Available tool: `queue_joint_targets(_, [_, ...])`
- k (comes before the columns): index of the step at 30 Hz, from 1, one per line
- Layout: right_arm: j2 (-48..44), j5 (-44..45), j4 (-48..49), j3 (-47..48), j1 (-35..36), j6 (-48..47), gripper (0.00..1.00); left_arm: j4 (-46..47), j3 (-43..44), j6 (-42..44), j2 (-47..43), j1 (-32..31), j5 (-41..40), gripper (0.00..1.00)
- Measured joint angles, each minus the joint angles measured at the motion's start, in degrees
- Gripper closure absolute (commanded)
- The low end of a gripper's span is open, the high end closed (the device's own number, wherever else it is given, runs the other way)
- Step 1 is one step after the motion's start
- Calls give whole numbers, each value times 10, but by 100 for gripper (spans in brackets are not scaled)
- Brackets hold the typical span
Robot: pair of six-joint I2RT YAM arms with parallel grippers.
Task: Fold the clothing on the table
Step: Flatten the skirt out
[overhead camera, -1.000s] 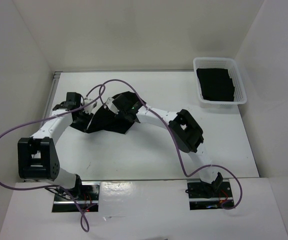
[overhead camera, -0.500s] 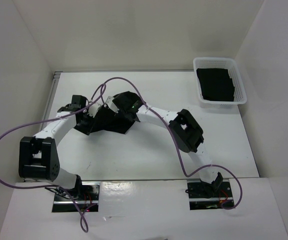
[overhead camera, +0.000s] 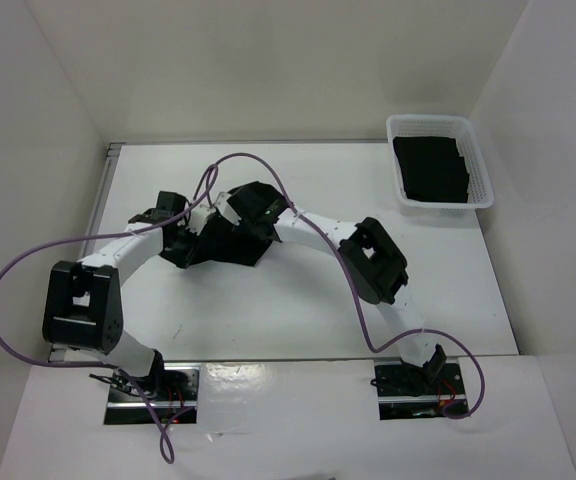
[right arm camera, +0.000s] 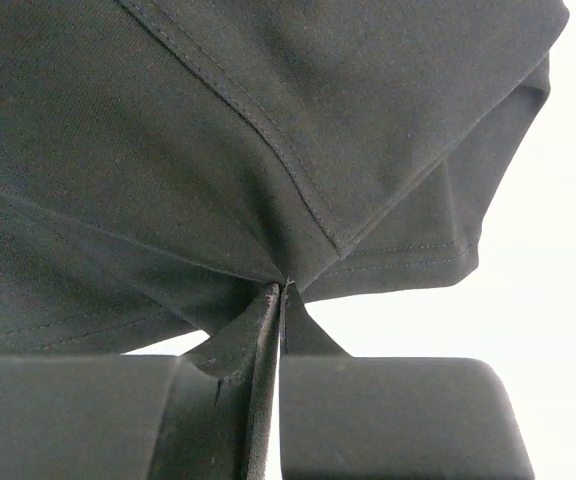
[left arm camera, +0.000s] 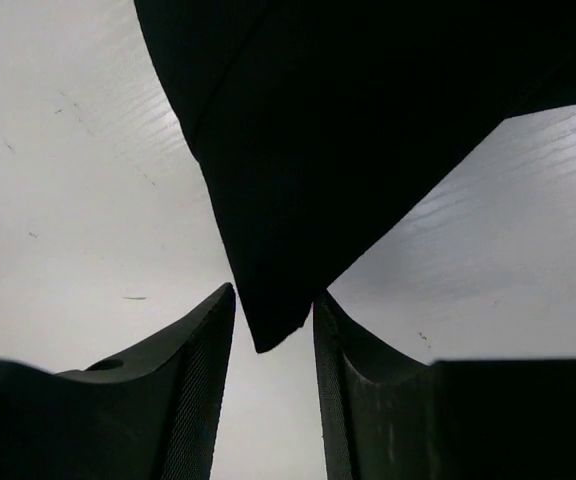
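Well apart from clothing (overhead camera: pixel 230 243), basket (overhead camera: pixel 428 119) far right; purple cable (overhead camera: pixel 238 158) loops above.

Passable over bare table (overhead camera: pixel 268 310) near side and right of clothing (overhead camera: pixel 226 248). Blocked around clothing by left arm (overhead camera: pixel 118 255), right arm (overhead camera: pixel 318 230), looping purple cable (overhead camera: pixel 243 157). Far-right corner taken by basket (overhead camera: pixel 436 119); hemmed by walls (overhead camera: pixel 48 130) on three sides.
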Motion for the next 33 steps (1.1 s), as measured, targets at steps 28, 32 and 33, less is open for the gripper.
queue_joint_targets(28, [-61,6,-15,12,-32,-1,100,-37,132,-1,20,-8,-41,100])
queue_joint_targets(32, [-125,7,-14,16,-56,0,67,-57,200,-5,6,-11,-36,100])
queue_joint_targets(33, [-141,9,-12,14,-61,0,43,-61,211,-7,4,-12,-35,100])
